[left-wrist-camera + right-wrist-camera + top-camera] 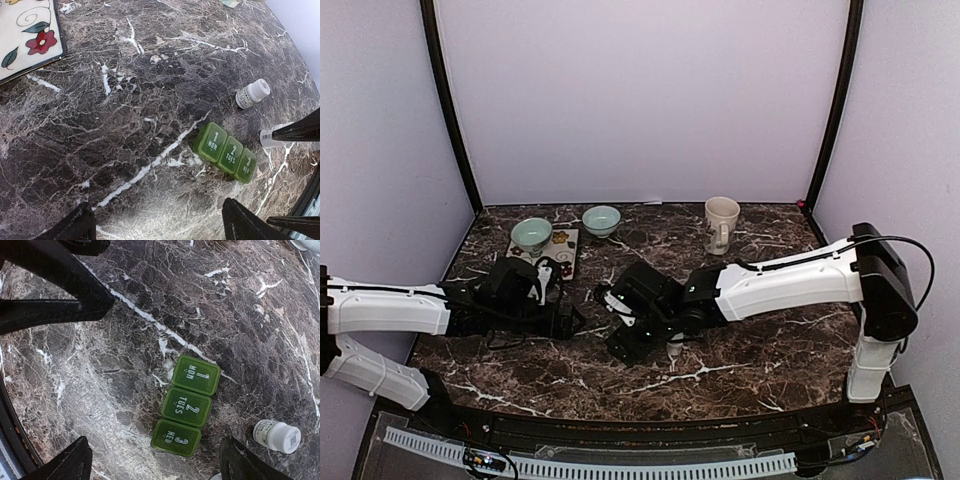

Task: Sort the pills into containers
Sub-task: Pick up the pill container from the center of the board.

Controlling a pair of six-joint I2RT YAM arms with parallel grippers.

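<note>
The containers (186, 405) — a green strip of three compartments marked MON, TUES, WED — are seen lying flat on the marble table (100, 365), all lids closed, near both grippers; a small white bottle (276, 435) is seen near the WED end. The left gripper (156, 205) is held with jaws spread wide, nothing between them; the right gripper (153, 441) is likewise spread — the strip just ahead of it.

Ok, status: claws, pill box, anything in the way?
Left claw open, empty. Right claw open, above pill box, three lids shut. White bottle beside it, not touching.
</note>
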